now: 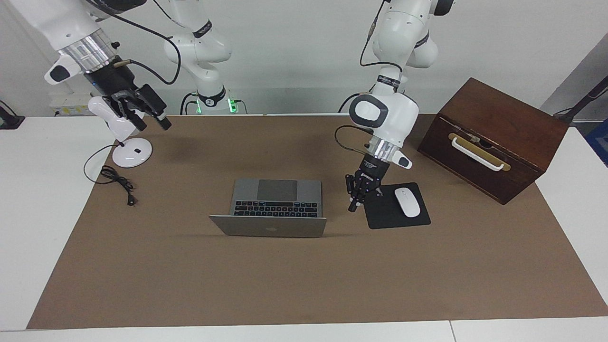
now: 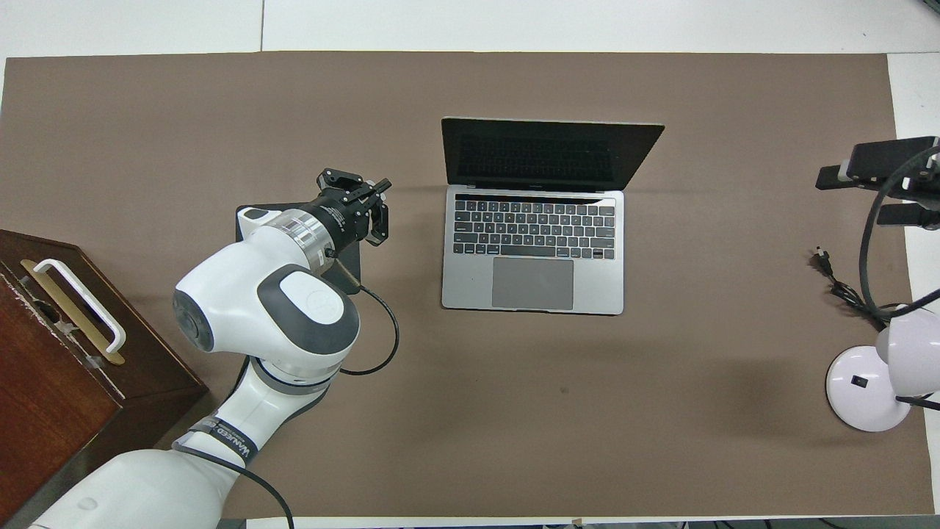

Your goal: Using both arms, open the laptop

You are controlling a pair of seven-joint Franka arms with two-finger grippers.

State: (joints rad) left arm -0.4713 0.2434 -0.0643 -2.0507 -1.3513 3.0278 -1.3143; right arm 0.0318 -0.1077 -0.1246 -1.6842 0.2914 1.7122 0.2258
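One laptop (image 1: 274, 209) | lid open, roughly upright | screen dark, keys black

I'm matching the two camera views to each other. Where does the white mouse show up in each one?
Facing view: the mouse lies on the black mouse pad, between the laptop and the wooden box.
Overhead view: the mouse is not visible; the left arm covers most of the pad.
Shared landmark: the open laptop.
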